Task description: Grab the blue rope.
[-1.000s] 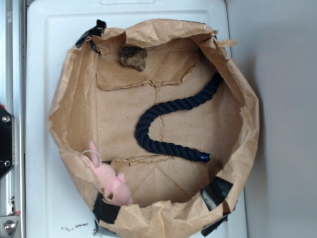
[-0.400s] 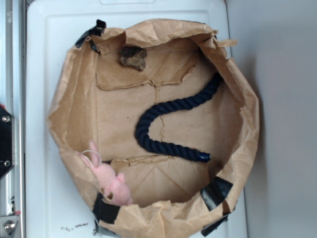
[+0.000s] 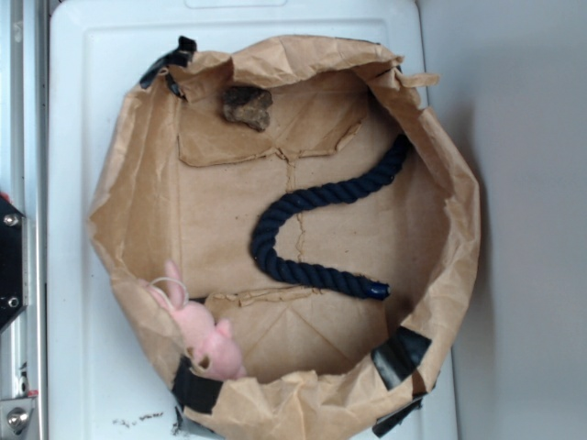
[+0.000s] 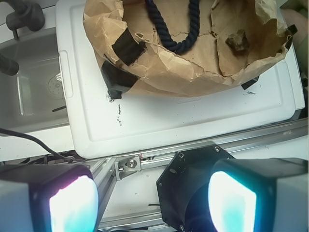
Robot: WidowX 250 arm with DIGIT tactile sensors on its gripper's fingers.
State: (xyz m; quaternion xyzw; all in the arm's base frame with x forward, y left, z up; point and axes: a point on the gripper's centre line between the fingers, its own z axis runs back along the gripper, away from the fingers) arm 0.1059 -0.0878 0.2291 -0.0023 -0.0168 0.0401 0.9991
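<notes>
The blue rope (image 3: 303,215) is thick, dark navy and S-curved, lying flat on the floor of a crumpled brown paper bag (image 3: 138,165); its brighter blue capped end (image 3: 376,291) points lower right. In the wrist view one bend of the blue rope (image 4: 176,41) shows at the top inside the paper bag (image 4: 193,72). My gripper (image 4: 152,203) is open, with nothing between its fingers (image 4: 72,205), hovering over the aluminium rail well away from the rope. The exterior view has no gripper in it.
A brown rock (image 3: 248,106) lies at the bag's far side, rock (image 4: 238,39) also in the wrist view. A pink toy (image 3: 206,335) leans on the bag's lower-left wall. The bag sits on a white tray (image 3: 73,348). A black mounting plate (image 4: 188,188) and a sink (image 4: 34,92) lie nearby.
</notes>
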